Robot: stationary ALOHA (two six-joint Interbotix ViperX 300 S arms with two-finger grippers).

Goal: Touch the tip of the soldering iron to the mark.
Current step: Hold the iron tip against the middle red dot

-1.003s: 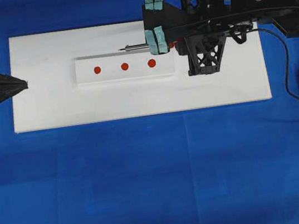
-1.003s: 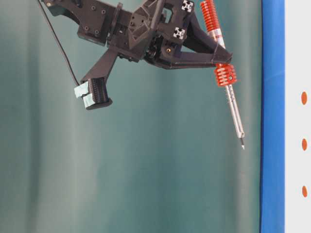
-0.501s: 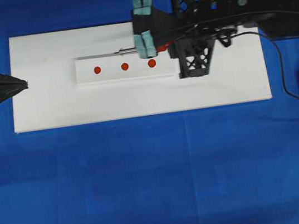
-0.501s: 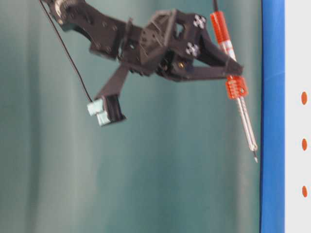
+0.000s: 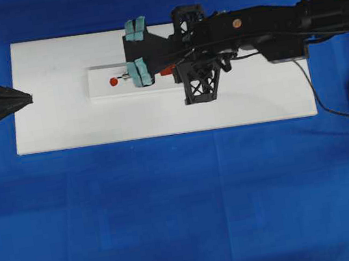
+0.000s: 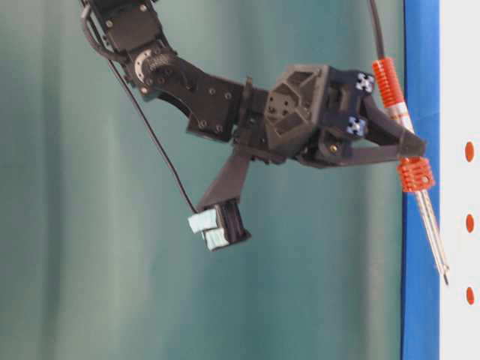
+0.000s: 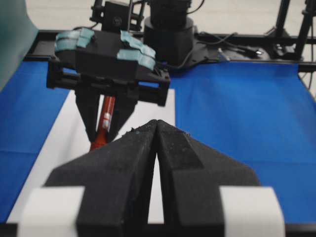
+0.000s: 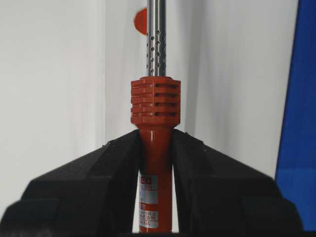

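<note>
Over the white strip (image 5: 155,89), the right gripper (image 8: 155,148) clamps the iron (image 8: 155,128), tip (image 6: 445,281) just short of the leftmost mark (image 5: 113,82): ease down gently, straight onto red.

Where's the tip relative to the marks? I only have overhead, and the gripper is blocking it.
Observer: At table level the tip shows apart from every mark. It is nearest the lowest mark in that view, but not on it.
Operator: Grip solid?
Observer: The right wrist view shows the right gripper with its jaws clamped on the soldering iron, on the red handle just under the ribbed collar.
Operator: Lined up with a mark?
Observer: In the right wrist view the shaft runs straight ahead and half covers a red dot. The tip itself is cut off at the top of that frame.
</note>
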